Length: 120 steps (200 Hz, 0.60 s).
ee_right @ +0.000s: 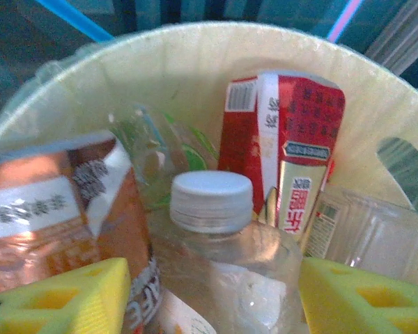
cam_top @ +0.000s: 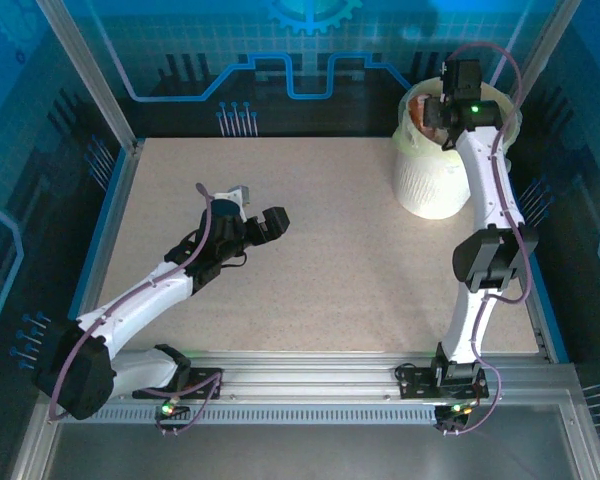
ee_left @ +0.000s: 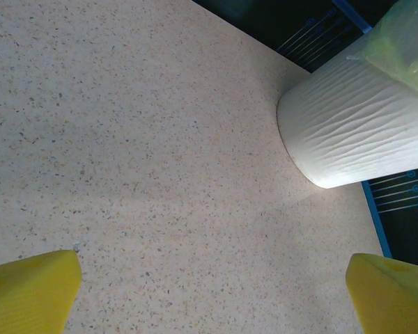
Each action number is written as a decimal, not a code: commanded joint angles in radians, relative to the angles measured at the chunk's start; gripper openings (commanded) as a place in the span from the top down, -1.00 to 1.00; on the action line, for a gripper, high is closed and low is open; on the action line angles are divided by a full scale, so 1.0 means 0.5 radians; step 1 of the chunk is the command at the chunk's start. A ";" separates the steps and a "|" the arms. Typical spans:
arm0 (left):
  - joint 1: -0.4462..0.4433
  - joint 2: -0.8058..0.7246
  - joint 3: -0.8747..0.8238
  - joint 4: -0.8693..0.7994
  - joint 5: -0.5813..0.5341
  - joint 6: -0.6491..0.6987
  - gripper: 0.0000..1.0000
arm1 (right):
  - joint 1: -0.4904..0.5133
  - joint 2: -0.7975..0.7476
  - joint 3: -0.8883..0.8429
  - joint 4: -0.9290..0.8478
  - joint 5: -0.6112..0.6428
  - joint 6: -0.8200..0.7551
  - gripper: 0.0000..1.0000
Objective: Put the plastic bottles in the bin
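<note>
The bin (cam_top: 435,185) is seen at the upper right of the top view, with an orange packet (ee_right: 63,209), a red carton (ee_right: 285,153) and a white-capped bottle (ee_right: 216,229) inside. The last is flanked by the right gripper (ee_right: 214,285), but whether it is gripped cannot be told. The left gripper (ee_left: 212,292) is spread wide over the table (ee_left: 125,139).

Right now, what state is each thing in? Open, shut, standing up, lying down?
bin: upright, bag-lined, items inside.
white-capped bottle: upright, cap on.
red carton: in the bin, against its far wall.
orange packet: in the bin, left side.
left gripper: open, holding nothing.
right gripper: above the bin, fingers either side of the white-capped bottle; grip unclear.
</note>
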 commanded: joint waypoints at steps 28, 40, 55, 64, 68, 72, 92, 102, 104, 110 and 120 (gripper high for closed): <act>0.018 -0.003 0.051 -0.075 -0.085 0.027 -0.98 | -0.002 -0.122 0.105 -0.193 -0.084 0.029 -0.39; 0.020 -0.012 0.068 -0.116 -0.108 0.051 -0.98 | -0.002 -0.203 0.088 -0.179 -0.130 0.034 -0.43; 0.027 -0.031 0.094 -0.176 -0.141 0.093 -0.98 | -0.003 -0.325 0.027 -0.152 -0.183 0.045 -0.47; 0.031 -0.050 0.108 -0.216 -0.173 0.122 -0.98 | -0.003 -0.414 -0.043 -0.122 -0.214 0.056 -0.49; 0.034 -0.063 0.112 -0.235 -0.194 0.136 -0.98 | -0.003 -0.458 -0.084 -0.102 -0.232 0.060 -0.50; 0.035 -0.077 0.116 -0.258 -0.218 0.146 -0.98 | -0.003 -0.503 -0.134 -0.080 -0.247 0.065 -0.52; 0.053 -0.159 0.131 -0.380 -0.374 0.226 -0.98 | -0.003 -0.793 -0.471 0.092 -0.326 0.103 -0.60; 0.061 -0.211 0.128 -0.440 -0.476 0.274 -0.98 | -0.002 -0.956 -0.697 0.226 -0.374 0.118 -0.65; 0.064 -0.226 0.127 -0.449 -0.497 0.285 -0.98 | -0.003 -0.992 -0.744 0.253 -0.378 0.121 -0.66; 0.070 -0.258 0.117 -0.477 -0.564 0.316 -0.98 | -0.005 -1.081 -0.865 0.335 -0.392 0.127 -0.68; 0.085 -0.319 0.100 -0.513 -0.683 0.371 -0.98 | -0.009 -1.249 -1.102 0.479 -0.407 0.148 -0.74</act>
